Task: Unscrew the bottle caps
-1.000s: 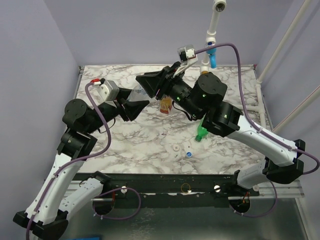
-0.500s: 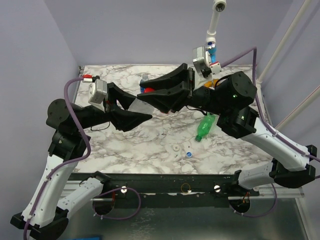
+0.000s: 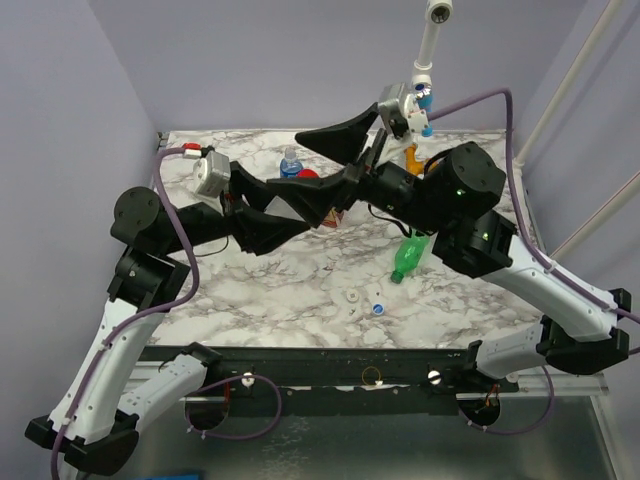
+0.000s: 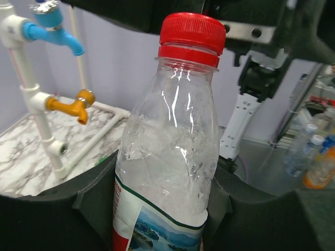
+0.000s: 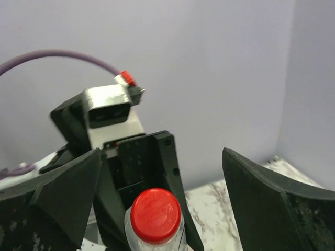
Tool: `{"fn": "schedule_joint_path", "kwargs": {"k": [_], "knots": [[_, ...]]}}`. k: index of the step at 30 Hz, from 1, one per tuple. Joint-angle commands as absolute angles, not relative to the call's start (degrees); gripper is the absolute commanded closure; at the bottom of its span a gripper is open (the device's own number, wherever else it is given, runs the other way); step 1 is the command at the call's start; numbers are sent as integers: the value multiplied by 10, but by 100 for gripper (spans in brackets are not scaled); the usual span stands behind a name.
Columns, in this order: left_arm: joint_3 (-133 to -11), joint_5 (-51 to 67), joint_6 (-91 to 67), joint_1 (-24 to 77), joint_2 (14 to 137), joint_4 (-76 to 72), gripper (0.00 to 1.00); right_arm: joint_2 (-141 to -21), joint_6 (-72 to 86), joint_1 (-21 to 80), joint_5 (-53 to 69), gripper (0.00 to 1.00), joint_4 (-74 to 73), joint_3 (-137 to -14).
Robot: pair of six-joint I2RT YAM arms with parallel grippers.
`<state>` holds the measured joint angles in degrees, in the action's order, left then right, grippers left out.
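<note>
Left wrist: left gripper (image 4: 163, 217) clamps the clear bottle (image 4: 167, 157), base cut off, red cap (image 4: 192, 32) on. Right gripper (image 5: 161, 167) gapes wide either side of the cap, apart; overhead, arms mostly hide the bottle.

Clear bottle (image 4: 167, 172), red cap (image 4: 192, 34) on, clamped upright in left end effector (image 4: 162, 201); blue tap (image 4: 55, 29) upper left.

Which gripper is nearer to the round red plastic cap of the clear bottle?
Right. The right gripper stands open around the red cap; the left gripper clamps the clear bottle below it.
</note>
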<state>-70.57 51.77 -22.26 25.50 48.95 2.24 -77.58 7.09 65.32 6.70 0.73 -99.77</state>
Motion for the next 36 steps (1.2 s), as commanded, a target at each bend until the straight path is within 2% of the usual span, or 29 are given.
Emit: {"fn": "schedule_joint_path", "kwargs": {"k": [1, 5, 10, 14, 19, 24, 32, 36], "knots": [[-684, 416, -139, 252, 484, 44, 81, -823, 95, 657, -112, 0, -110, -1090], [-672, 346, -89, 253, 480, 44, 81, -874, 127, 657, -188, 0, -218, -1179], [-660, 302, -65, 253, 477, 37, 81, -873, 148, 656, -211, 1, -235, -1170], [-657, 294, -67, 252, 477, 32, 81, -856, 167, 656, -205, 11, -217, -1139], [-653, 288, -68, 252, 478, 28, 81, -836, 187, 656, -189, 30, -177, -1099], [-653, 290, -73, 253, 478, 26, 81, -844, 191, 656, -174, 43, -160, -1096], [-648, 292, -75, 252, 474, 26, 81, -848, 181, 656, -166, 43, -122, -1093], [-649, 291, -76, 252, 474, 25, 81, -855, 185, 656, -158, 52, -123, -1096]]}}
